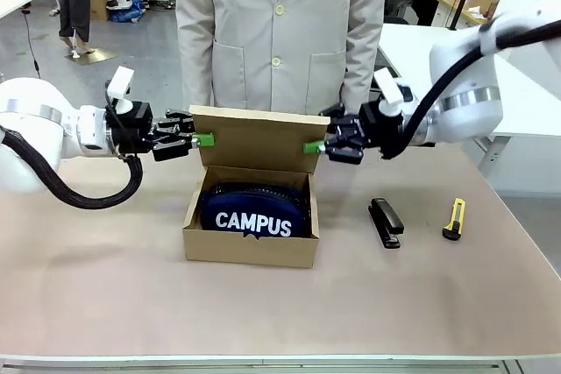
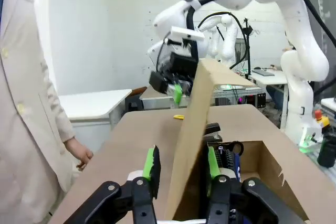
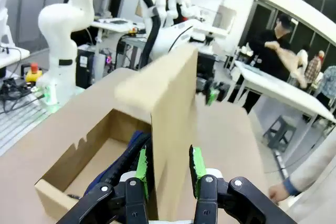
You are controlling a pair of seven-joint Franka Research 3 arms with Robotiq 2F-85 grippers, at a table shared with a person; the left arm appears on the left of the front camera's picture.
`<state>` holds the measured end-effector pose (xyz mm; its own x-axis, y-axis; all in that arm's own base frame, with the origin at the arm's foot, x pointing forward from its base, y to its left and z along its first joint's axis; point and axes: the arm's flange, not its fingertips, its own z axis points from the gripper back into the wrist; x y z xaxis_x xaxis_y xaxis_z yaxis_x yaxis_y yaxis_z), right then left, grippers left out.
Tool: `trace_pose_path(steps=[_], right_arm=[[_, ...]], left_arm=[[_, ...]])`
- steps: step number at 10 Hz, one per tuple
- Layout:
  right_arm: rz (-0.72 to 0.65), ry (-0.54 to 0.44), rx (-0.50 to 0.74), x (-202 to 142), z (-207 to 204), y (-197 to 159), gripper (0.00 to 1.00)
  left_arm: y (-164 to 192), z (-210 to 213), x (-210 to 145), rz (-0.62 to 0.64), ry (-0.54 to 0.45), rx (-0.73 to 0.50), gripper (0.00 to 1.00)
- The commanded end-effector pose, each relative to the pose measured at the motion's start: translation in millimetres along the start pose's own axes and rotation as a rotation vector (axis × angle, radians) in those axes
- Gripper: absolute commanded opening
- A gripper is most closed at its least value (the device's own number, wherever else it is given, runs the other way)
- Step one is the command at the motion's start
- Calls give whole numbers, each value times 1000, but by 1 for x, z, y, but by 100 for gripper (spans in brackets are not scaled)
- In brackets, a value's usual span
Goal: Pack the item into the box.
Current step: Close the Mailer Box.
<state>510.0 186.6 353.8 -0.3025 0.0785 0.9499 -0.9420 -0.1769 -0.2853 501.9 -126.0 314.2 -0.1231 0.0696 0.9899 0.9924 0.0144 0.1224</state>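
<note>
1. Left claw (image 1: 204, 139) comes in from the left of the front frame and sits at the left end of the raised flap lid (image 1: 254, 139). On its wrist camera I see the cardboard standing between the green pads (image 2: 152, 167). It is close against one pad, with what looks like a thin gap beside the other, so I cannot tell whether it is clamped or only straddling the flap.
2. From the right of the frame, the right claw (image 1: 311, 147) is closed on the flap's right end. On its wrist camera the fingers (image 3: 196, 163) sit against both faces of the cardboard.
3. I read the flap lid as standing up from the back edge of the box (image 1: 250, 250), between the two claws at centre frame.
4. That box rests on the table (image 1: 263, 313) in the middle of the front frame, its top open.
5. Inside it lies the pouch (image 1: 254, 216), navy, filling nearly the whole length, with the white CAMPUS lettering facing my camera.
6. To the right of the box I see a black stapler (image 1: 386, 222), and further right a yellow utility knife (image 1: 453, 219). Both lie on the table apart from the box.
7. At top centre, a person (image 1: 280, 32) in a pale coat stands behind the flap.
</note>
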Motion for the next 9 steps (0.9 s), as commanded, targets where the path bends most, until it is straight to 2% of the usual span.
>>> trace_pose_path(steps=[1, 2, 9], right_arm=[[56, 32, -97, -49, -15, 56, 41], [0, 0, 0, 0, 0, 0, 41], [-13, 5, -12, -3, -2, 2, 41]], left_arm=[[3, -1, -1, 64, 5, 4, 45], [3, -1, -1, 64, 5, 4, 45], [1, 0, -5, 57, 4, 2, 45]])
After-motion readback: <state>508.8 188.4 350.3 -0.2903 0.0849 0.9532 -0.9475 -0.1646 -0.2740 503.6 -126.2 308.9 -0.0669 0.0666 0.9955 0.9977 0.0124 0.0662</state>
